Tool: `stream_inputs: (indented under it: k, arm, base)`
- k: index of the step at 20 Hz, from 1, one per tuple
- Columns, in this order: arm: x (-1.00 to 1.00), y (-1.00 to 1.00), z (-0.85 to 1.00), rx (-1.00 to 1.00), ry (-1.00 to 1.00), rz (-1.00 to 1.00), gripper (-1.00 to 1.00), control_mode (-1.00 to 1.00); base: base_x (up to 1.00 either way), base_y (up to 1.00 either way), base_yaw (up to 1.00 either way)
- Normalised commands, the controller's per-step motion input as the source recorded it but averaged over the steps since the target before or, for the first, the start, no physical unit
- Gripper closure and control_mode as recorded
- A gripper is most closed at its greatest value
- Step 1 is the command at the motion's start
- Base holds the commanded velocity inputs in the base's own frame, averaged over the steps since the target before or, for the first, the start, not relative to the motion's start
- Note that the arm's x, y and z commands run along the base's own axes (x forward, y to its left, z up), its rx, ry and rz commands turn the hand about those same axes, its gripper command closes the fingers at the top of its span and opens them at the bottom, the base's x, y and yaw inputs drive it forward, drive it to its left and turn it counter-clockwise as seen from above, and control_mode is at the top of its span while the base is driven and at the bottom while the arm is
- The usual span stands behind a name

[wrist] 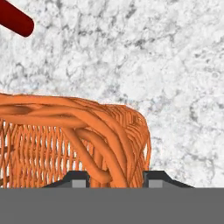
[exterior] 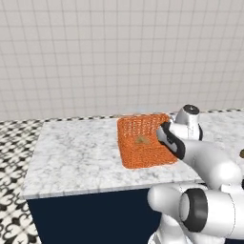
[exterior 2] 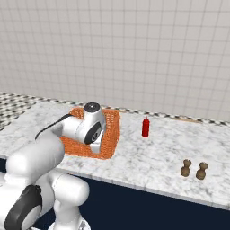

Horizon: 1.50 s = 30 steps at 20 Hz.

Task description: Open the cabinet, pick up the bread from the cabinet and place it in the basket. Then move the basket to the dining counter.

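**Flat, even light across rendered views**

The scene was bright and evenly lit, with no visible lamp or clear direction of light. The tabletop [exterior: 76,152] showed no glare, and things on it cast only faint, soft shadows. The basket [exterior: 143,140] looked uniformly saturated, its mesh slightly jagged at the base views' coarse resolution. Both base views were sharp from edge to edge, without bending at the borders. In the hand view the basket's rim was crisp, and the marble behind it looked softly smeared.
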Motion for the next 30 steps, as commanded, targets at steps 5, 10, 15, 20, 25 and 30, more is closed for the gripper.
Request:
stream_inputs:
  k: [5,10,15,20,25,30]
  arm:
    - [0.61,0.0,-0.7,-0.09,0.11,0.0,1.0,-1.0]
    - [0.19,0.02,-0.2,-0.02,0.02,0.0,-1.0,-1.0]
    - [-0.05,0.01,0.07,0.0,0.0,0.0,-1.0,-1.0]
    - [-0.39,0.03,0.45,0.0,-0.02,0.05,-1.0,-1.0]
    - [-0.84,0.0,0.61,0.0,-0.07,0.11,-1.0,-1.0]
    - [-1.0,0.0,0.7,0.03,-0.18,0.2,-1.0,-1.0]
  base:
    - [0.0,0.0,0.0]
    - [0.0,0.0,0.0]
    - [0.0,0.0,0.0]
    - [0.0,0.0,0.0]
    - [0.0,0.0,0.0]
    - [0.0,0.0,0.0]
